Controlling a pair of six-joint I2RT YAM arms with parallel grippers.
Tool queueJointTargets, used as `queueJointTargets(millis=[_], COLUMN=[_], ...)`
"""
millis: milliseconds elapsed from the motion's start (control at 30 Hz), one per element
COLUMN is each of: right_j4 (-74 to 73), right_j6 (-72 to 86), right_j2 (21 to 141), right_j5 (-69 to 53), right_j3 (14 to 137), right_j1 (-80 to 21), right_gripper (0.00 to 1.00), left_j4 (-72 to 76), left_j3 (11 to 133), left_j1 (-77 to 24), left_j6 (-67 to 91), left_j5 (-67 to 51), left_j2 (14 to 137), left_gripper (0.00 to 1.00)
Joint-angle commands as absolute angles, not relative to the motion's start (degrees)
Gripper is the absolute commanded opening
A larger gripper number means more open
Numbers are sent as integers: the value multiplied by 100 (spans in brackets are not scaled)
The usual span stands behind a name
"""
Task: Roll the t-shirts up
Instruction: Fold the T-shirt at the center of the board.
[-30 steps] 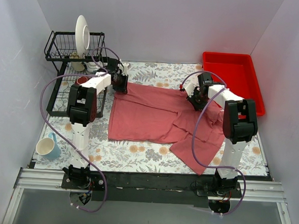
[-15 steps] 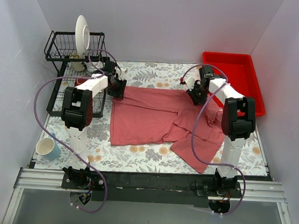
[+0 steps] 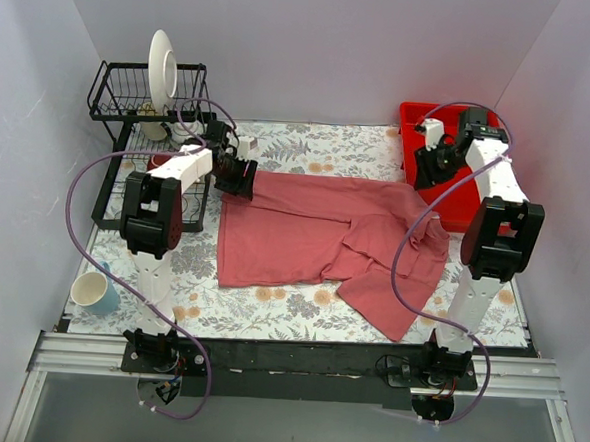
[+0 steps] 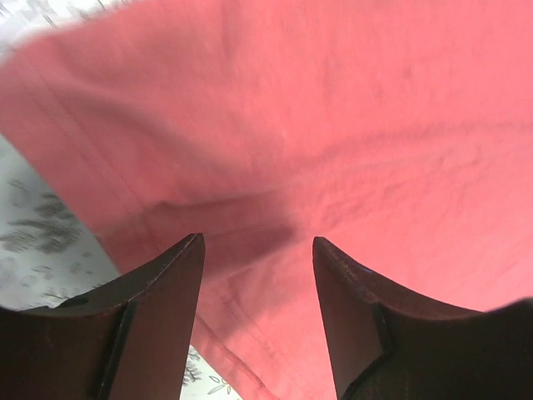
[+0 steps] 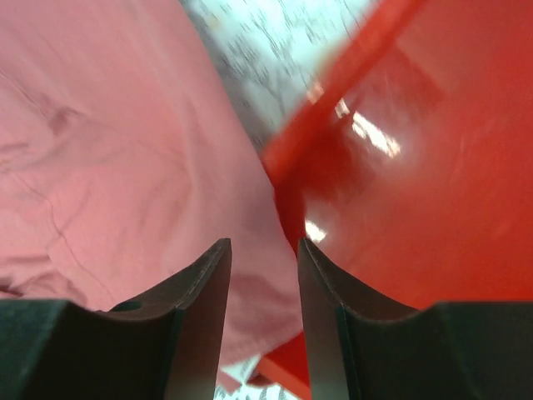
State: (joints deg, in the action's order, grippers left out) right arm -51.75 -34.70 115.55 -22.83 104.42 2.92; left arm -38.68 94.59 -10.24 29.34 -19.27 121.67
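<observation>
The dusty-red t-shirt (image 3: 305,227) lies spread on the flowered table, its near right part rumpled and folded over. My left gripper (image 3: 240,175) hovers at the shirt's far left corner. In the left wrist view the left gripper (image 4: 258,250) is open, with flat cloth (image 4: 333,125) below the gap and nothing pinched. My right gripper (image 3: 425,174) hangs over the shirt's far right corner, above the red tray's wall. Seen from the right wrist, the right gripper (image 5: 262,250) is open above the shirt's edge (image 5: 108,167), holding nothing.
The red plastic tray (image 3: 481,132) stands at the far right, its wall (image 5: 433,167) just below the right fingers. A black dish rack (image 3: 122,100) with an upright white plate (image 3: 162,68) stands far left. A mug (image 3: 92,291) sits near left.
Both grippers have opened and let go of the shirt's far edge. The right arm swung right toward the tray, and that edge now lies stretched wider.
</observation>
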Motion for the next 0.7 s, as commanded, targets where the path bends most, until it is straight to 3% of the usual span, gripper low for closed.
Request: queueJointTargets(millis=[0, 367, 533, 667], right_j4=[-5493, -5599, -5897, -6002], right_j6=[-3067, -3304, -4138, -5549], right_j2=[11425, 11479, 10584, 9459], right_j5=[-2216, -2109, -2768, -3006], right_j3=[10380, 10571, 10399, 8942], right_j1=[720, 976, 976, 871], right_gripper=[46, 45, 45, 45], left_j4=[-3719, -3647, -3717, -4077], left_j3=[8966, 8806, 8509, 8165], left_j1=[-1020, -1020, -1046, -1221], left_j6=[2690, 2022, 1084, 791], left_j5=[-1917, -1327, -2538, -3381], left_j2=[11575, 11629, 10206, 9458], left_gripper=[54, 52, 64, 70])
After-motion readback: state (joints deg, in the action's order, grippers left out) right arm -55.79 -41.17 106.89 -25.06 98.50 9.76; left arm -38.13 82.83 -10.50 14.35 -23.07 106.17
